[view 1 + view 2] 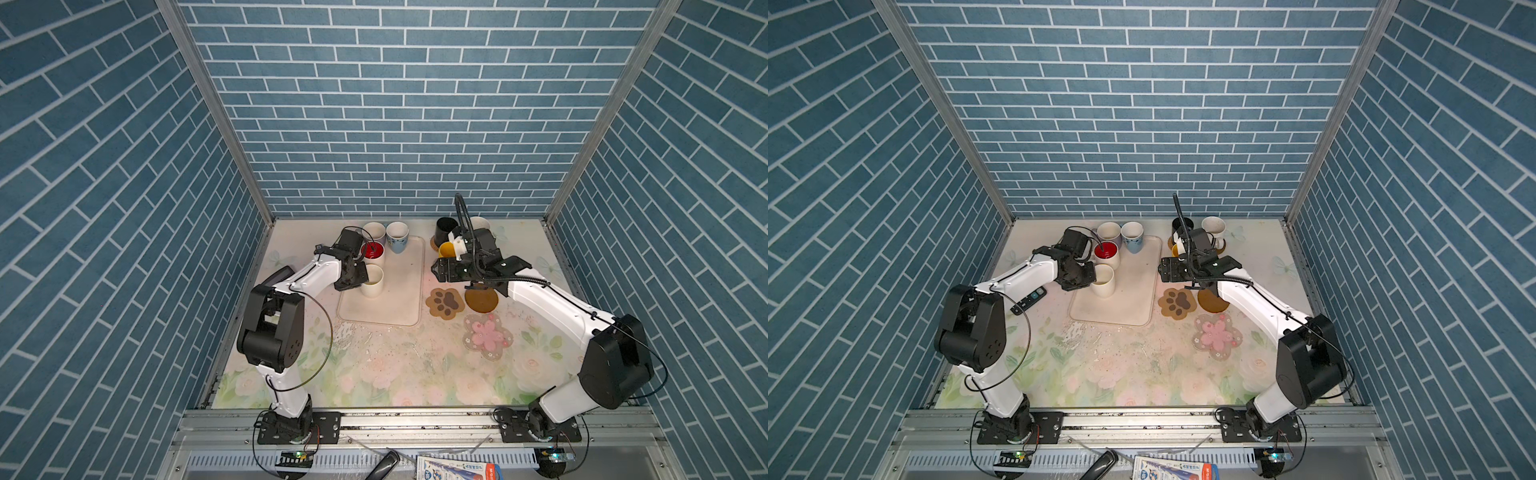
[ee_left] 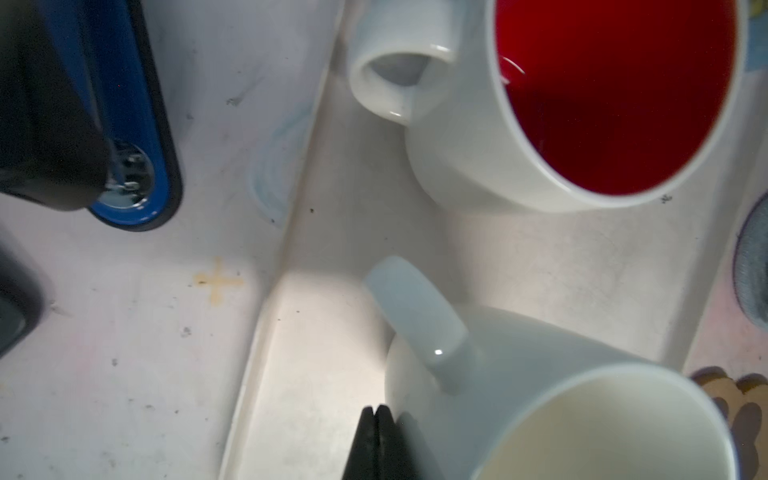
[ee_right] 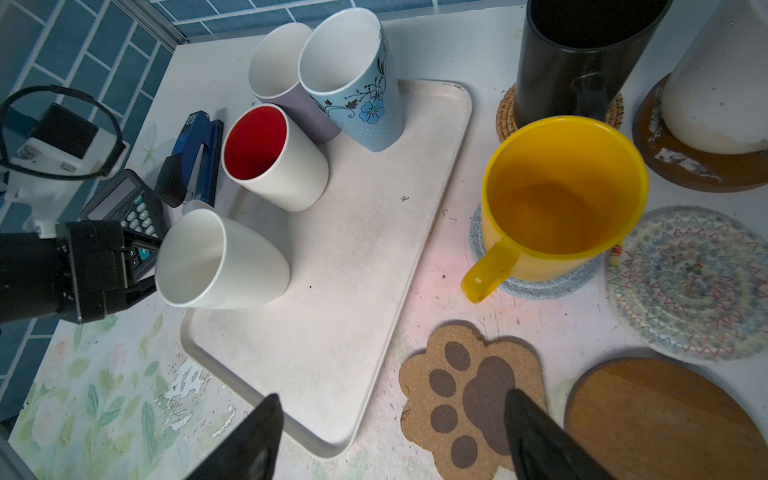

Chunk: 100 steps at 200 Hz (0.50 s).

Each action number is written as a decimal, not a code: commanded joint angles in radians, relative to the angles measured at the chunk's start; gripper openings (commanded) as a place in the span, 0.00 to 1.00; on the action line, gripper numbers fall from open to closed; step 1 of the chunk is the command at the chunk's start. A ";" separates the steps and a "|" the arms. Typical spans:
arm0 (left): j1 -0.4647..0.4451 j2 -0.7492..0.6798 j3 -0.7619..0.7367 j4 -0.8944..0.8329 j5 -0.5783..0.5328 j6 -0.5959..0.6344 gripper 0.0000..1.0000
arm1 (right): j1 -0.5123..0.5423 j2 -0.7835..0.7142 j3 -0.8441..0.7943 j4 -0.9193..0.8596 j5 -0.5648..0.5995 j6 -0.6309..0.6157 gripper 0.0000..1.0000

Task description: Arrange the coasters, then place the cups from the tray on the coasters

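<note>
Now the left gripper (image 2: 376, 417), tips pressed together, sits beside the near white mug (image 2: 498, 374); right gripper (image 3: 390, 434) hovers spread.

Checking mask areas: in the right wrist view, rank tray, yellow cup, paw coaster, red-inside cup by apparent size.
1. tray
2. yellow cup, paw coaster: alike, coaster partly hidden, unranked
3. red-inside cup, farther from the camera

Glossy white cup (image 3: 220, 257), cork paw coaster (image 3: 457, 374)
</note>
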 commanded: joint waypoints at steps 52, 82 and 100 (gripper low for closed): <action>-0.017 -0.084 -0.036 -0.022 -0.036 0.003 0.00 | 0.002 -0.037 -0.025 0.004 -0.009 0.022 0.84; 0.018 -0.112 -0.011 -0.038 -0.020 0.008 0.00 | 0.003 -0.024 -0.011 0.002 -0.015 0.022 0.84; 0.035 -0.100 0.028 -0.051 -0.013 0.018 0.00 | 0.002 -0.020 -0.005 -0.002 -0.013 0.018 0.84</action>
